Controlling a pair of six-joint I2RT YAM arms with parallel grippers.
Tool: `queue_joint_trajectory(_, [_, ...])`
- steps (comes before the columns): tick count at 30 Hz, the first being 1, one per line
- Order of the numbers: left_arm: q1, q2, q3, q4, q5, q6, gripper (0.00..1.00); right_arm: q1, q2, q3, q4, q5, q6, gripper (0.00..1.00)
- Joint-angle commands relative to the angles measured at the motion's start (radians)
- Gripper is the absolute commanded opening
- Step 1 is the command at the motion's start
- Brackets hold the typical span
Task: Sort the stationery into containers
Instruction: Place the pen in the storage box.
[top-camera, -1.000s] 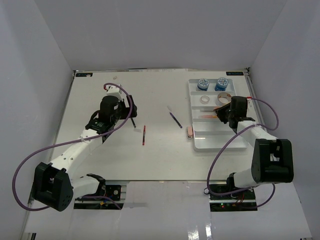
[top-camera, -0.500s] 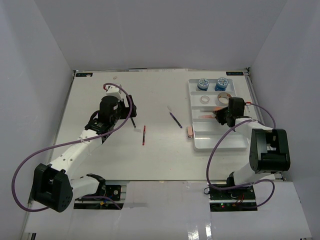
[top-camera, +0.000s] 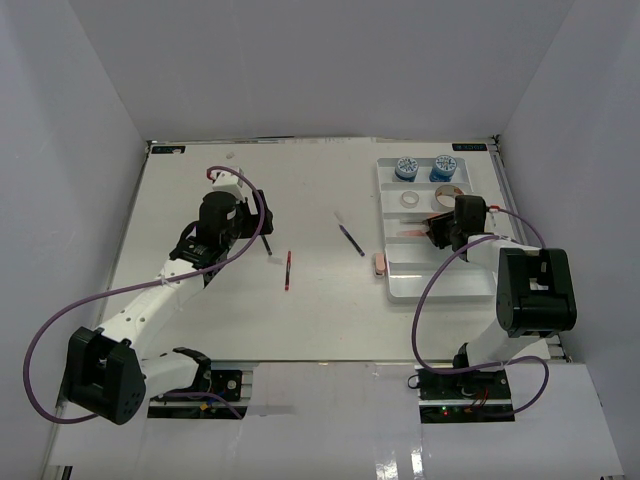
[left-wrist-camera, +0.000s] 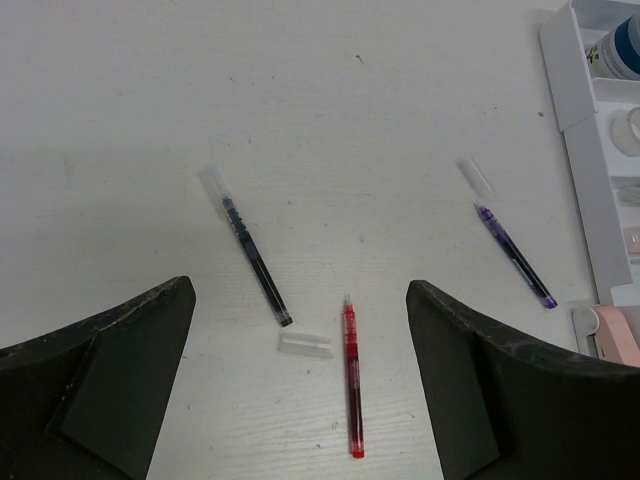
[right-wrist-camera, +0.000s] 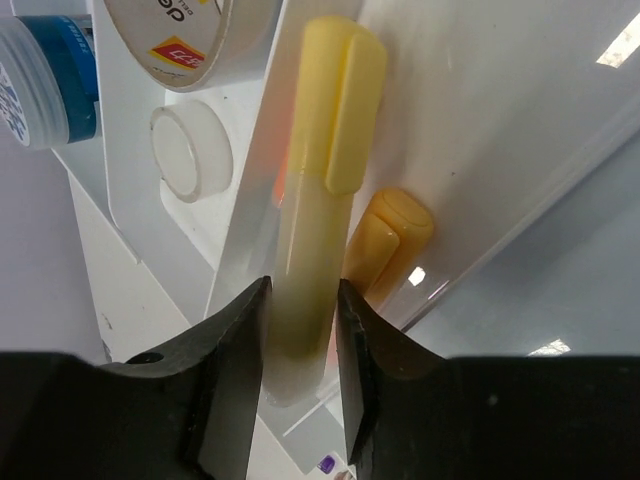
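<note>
My right gripper (right-wrist-camera: 300, 290) hangs low over the white divided tray (top-camera: 440, 285), its jaws against both sides of a yellow marker (right-wrist-camera: 320, 180). That marker lies along a compartment beside an orange marker (right-wrist-camera: 385, 235). Two blue-white tubs (top-camera: 406, 167) and two tape rolls (top-camera: 411, 199) sit in the tray's far compartments. My left gripper (left-wrist-camera: 300, 288) is wide open above the table. Below it lie a black pen (left-wrist-camera: 255, 265), a red pen (left-wrist-camera: 352, 375) and a clear cap (left-wrist-camera: 305, 345). A purple pen (left-wrist-camera: 515, 255) lies further right.
A pink stapler (top-camera: 379, 264) lies on the table against the tray's left wall. Another clear cap (left-wrist-camera: 476, 176) rests just beyond the purple pen. White walls enclose the table on three sides.
The right arm has shifted a little left and further over the tray, bringing the yellow marker with it. The left arm and the pens have not moved.
</note>
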Motion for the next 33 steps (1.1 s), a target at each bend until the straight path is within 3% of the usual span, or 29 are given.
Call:
queue_joint_trajectory(1, [0.005, -0.033, -0.013, 0.015, -0.005, 0.01, 0.98, -0.003, 0.006, 0.02, 0.024, 0.007, 0.003, 0.39])
queue_joint_trajectory(26, [0.007, -0.027, -0.012, 0.013, 0.007, 0.006, 0.98, -0.002, -0.129, 0.059, -0.054, -0.074, -0.124, 0.51])
queue_joint_trajectory(30, [0.007, -0.027, -0.01, 0.01, 0.01, 0.004, 0.98, 0.018, -0.157, 0.101, -0.065, -0.122, -0.276, 0.52])
queue_joint_trajectory(33, [0.007, -0.021, -0.007, 0.006, 0.009, 0.001, 0.98, 0.069, -0.158, 0.182, -0.097, -0.176, -0.51, 0.53])
